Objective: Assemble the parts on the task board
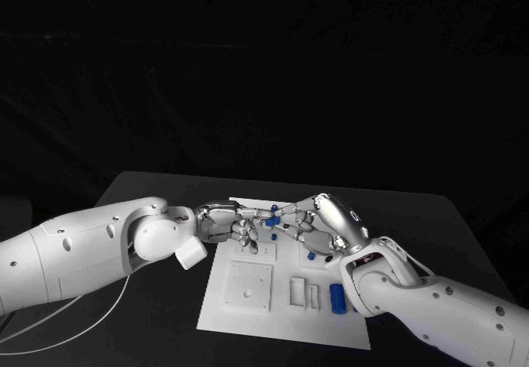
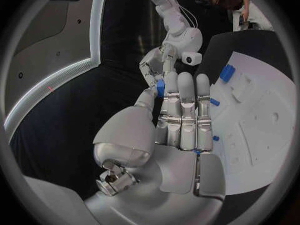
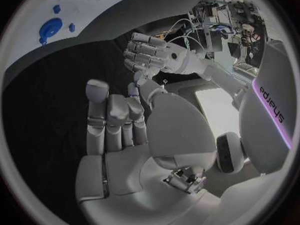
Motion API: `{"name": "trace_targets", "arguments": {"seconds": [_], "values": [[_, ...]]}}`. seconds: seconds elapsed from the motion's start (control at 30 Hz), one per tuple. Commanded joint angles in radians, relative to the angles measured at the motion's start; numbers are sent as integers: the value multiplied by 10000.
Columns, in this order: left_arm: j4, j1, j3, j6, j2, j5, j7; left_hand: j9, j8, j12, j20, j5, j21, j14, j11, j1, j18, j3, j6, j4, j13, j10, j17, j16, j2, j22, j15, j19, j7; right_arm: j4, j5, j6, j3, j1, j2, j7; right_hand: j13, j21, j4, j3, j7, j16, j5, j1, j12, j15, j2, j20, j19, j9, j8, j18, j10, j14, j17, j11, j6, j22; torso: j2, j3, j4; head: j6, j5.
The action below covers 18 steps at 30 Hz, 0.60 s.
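Risk: both robot hands, left and right, pinch one blue part above the task board; uneven release may drop it.

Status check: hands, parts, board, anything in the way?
Left hand and right hand meet fingertip to fingertip above the task board, a small blue part between them. Which hand grips it: unclear. Another blue part lies on the board. Nothing blocking.

a lab: equipment racks, black table.

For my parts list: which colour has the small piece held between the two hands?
Blue; the small piece shows best in the left wrist view.
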Motion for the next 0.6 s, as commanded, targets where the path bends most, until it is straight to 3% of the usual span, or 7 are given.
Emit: {"name": "trace_targets", "arguments": {"seconds": [0.03, 0.17, 0.3, 0.5, 0.6], "values": [[1, -6, -11, -72, 42, -92, -320, 18, 55, 9, -50, -4, 22, -24, -57, -1, -150, 821, 573, -722, 10, -9, 7, 51, 94, -8, -52, -34, -528, 85, 8, -212, 14, 10, 32, 253, 18, 43, 8, 85, -6, 22, -42, -17, -80, -50, 73, -79, 528, 28, 41, -73, 57, 49, 28, -9, 41, 358, 5, -1, 1, -2, -16], [1, -6, -12, -158, 51, -93, -591, -25, 48, -21, -37, -145, 4, -37, -49, -13, -150, 801, 513, -639, -5, -47, -24, 0, 114, -25, -37, -38, -513, 91, 10, -198, 14, 10, 36, 230, 77, 105, 52, 144, -9, 9, -47, -33, -95, -58, 90, -93, 525, 28, 39, -86, 92, 60, 68, -19, 23, 334, 3, -1, -3, -14, -22], [1, -6, -12, -265, 56, -63, -784, -245, 35, -131, 30, -632, -86, -100, 2, -73, -150, 690, 255, -401, -62, -198, -150, -193, 153, -87, 31, -67, -444, 86, -7, -132, 14, 10, 41, 180, 117, 149, 71, 210, -11, 13, -53, -68, -97, -69, 132, -107, 523, 30, 42, -95, 117, 70, 98, -26, -11, 330, -3, -3, 4, -16, -31], [19, -5, -13, -313, 59, -25, -933, -627, 35, -162, 79, -780, -207, -65, 26, -278, -150, 340, 148, -44, -91, -247, -277, -332, -24, -180, 67, -28, -430, 60, -99, 47, 13, 10, 43, 60, 195, 224, 10, 315, -10, 23, -54, -153, -97, -71, 208, -122, 519, 35, 49, -121, 146, 84, 157, -29, -48, 332, -1, -6, 9, -28, -30], [30, -5, -13, -313, 59, -15, -989, -790, 42, -154, 113, -2118, -290, -63, 30, -449, -150, -71, 150, 309, -85, -285, -331, -381, -137, -242, 93, 4, -411, 43, -144, 144, 12, 10, 47, 6, 257, 232, -70, 401, -2, 15, -53, -228, -96, -72, 227, -119, 524, 32, 41, -127, 180, 96, 192, -31, -47, 315, -1, -5, 9, -28, -30]]}}
